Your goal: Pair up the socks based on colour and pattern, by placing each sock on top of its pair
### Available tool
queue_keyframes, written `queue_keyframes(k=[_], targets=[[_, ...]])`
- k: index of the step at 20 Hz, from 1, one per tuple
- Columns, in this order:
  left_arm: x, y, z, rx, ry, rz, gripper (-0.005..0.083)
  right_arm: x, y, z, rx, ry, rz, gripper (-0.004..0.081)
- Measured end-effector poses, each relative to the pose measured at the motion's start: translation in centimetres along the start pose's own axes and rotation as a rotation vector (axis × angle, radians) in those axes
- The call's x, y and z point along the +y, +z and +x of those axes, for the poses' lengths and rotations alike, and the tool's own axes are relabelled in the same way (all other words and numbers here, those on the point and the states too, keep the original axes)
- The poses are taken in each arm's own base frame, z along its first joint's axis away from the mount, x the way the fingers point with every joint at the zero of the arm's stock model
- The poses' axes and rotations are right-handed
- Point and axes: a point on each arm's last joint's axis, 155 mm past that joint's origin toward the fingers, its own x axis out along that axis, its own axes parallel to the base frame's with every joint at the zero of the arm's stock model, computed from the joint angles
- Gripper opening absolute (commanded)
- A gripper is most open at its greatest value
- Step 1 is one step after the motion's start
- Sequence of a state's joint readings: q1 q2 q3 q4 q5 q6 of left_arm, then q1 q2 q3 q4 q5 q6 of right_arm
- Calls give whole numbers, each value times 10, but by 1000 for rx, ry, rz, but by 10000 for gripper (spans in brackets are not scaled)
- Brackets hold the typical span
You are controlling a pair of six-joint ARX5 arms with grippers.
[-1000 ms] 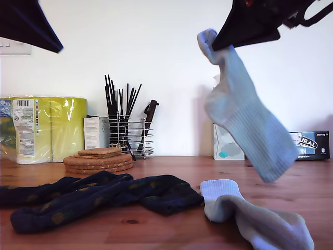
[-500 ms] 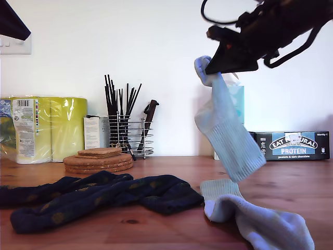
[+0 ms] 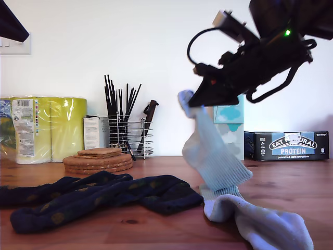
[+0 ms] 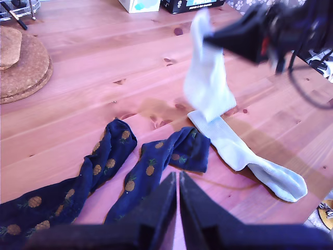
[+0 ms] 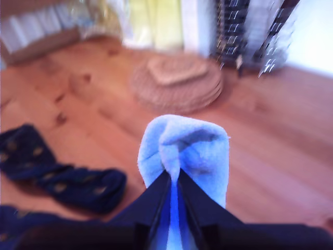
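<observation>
Pinching light blue sock (image 3: 208, 156), second hand (image 3: 193, 100)

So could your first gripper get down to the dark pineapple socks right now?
Probably yes. My first gripper hangs above the dark socks with nothing between them. It is shut, so it would need to open first. My second gripper is off to the side with the blue sock.
</observation>
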State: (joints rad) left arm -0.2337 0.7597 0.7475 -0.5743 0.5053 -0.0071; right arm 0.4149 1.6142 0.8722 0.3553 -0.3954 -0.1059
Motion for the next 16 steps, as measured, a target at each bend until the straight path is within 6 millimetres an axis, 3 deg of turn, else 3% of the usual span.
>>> queue_keyframes(k=[3,8,9,12,16], targets=[[0,0,0,1,0,7,-20,25,-14,-9,50,90,-1,-12],[0,0,0,1,0,11,-20,61,-68,-35,201,225,33,2],[0,0,0,1,0,16,-20,67,-71,-39,218,254,43,36],[0,0,0,0,0,33,-20,83,-86,-57,303,320,68,240],[0,0,0,0,0,37,-20,103,-109,-88,436,406,192,388]])
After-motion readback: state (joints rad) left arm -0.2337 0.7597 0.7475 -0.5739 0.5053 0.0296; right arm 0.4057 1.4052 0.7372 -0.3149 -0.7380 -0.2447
